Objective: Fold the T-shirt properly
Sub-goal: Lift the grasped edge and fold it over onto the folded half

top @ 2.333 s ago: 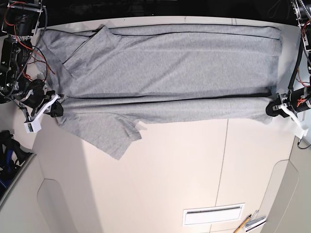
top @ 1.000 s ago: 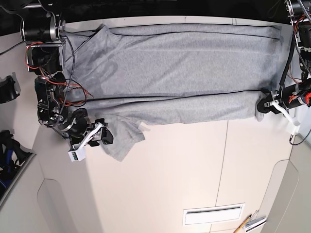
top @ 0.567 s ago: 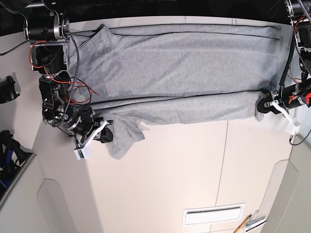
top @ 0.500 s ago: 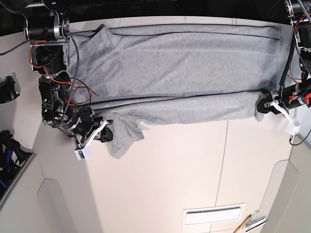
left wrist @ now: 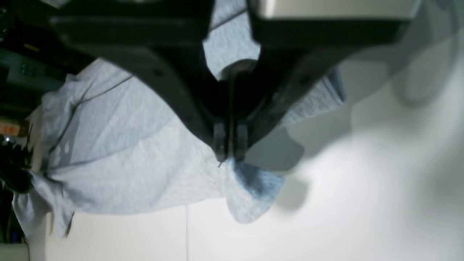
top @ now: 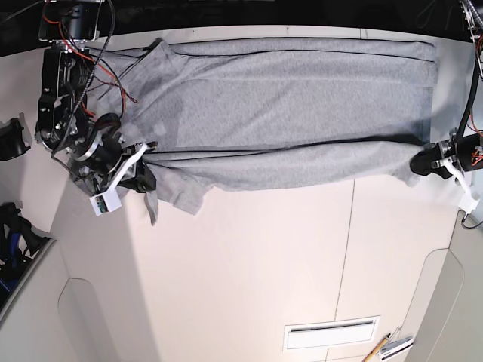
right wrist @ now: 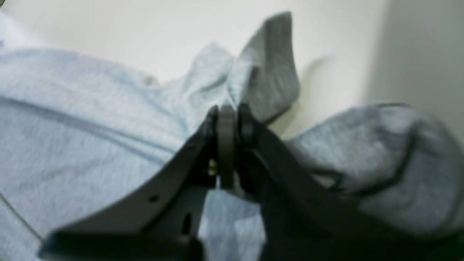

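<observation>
Two grippers are seen pinching the near long edge of the T-shirt (top: 287,105), which is spread lengthwise across the far half of the table (top: 264,271), from about 9 o'clock to 3 o'clock in the base view. The right gripper (top: 143,172), at roughly 9 o'clock, is pressed together on bunched cloth at the sleeve end; in the right wrist view its jaws are closed with grey fabric caught between them (right wrist: 226,145). The left gripper (top: 423,162), at about 3 o'clock, is likewise clamped on the hem corner, as shown in the left wrist view (left wrist: 229,145). Compared with the frames of a second ago, the right gripper has been drawn up and outward toward 10 o'clock, so the loose sleeve that hung down toward 7 o'clock has been gathered in and now droops only slightly below the fold line. The left gripper has been shifted slightly outward as well, so the front edge is pulled straighter between the two ends. It is judged that the lengthwise fold is being tensioned before it is laid over; the sleeve is not yet tucked flat, and a slack middle could still wrinkle.
</observation>
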Available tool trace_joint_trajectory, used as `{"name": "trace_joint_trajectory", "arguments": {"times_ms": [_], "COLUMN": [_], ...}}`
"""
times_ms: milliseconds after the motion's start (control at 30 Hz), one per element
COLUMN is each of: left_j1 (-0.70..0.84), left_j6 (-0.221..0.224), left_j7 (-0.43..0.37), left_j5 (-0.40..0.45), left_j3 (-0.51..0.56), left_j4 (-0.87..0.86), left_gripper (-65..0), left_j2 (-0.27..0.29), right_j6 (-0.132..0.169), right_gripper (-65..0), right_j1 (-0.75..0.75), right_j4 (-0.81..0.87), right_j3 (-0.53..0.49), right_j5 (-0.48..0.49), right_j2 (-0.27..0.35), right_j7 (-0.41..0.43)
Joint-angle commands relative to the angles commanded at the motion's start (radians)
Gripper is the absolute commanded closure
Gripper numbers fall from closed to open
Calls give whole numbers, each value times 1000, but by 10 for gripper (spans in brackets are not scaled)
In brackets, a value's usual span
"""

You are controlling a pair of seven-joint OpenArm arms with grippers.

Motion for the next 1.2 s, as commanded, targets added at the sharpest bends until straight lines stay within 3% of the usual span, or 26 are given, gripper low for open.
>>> {"name": "trace_joint_trajectory", "arguments": {"times_ms": [167,567,667,700,800,833,967,1100,1200], "left_j1": [32,112,130,135,135,135,135,135,135], "left_j6": [0,0,0,0,0,0,0,0,0], "left_j7": [8,27,26,26,26,26,26,17,11], "left_j5": [-3,-2,-2,-2,-2,-2,-2,-1,15], "left_j3": [0,0,0,0,0,0,0,-3,-19], "left_j4": [0,0,0,0,0,0,0,0,0], "left_gripper": [0,-6,-43,-66,-165,-196,-262,-338,-345], "left_j2": [-28,-37,-37,-37,-37,-37,-37,-37,-37], "right_j6": [0,0,0,0,-1,-1,-1,-1,0], "right_gripper": [0,0,0,-36,-240,-273,-280,-280,-280], "right_j1": [-121,-293,-305,-305,-306,-306,-305,-305,-305], "right_j4": [89,90,87,86,80,80,80,80,81], "right_j3": [56,95,95,95,95,95,95,95,95], "right_j5": [31,43,32,24,6,6,13,91,96], "right_j2": [0,0,0,0,0,0,0,0,-1], "right_j7": [0,3,3,3,3,3,3,-30,-43]}}
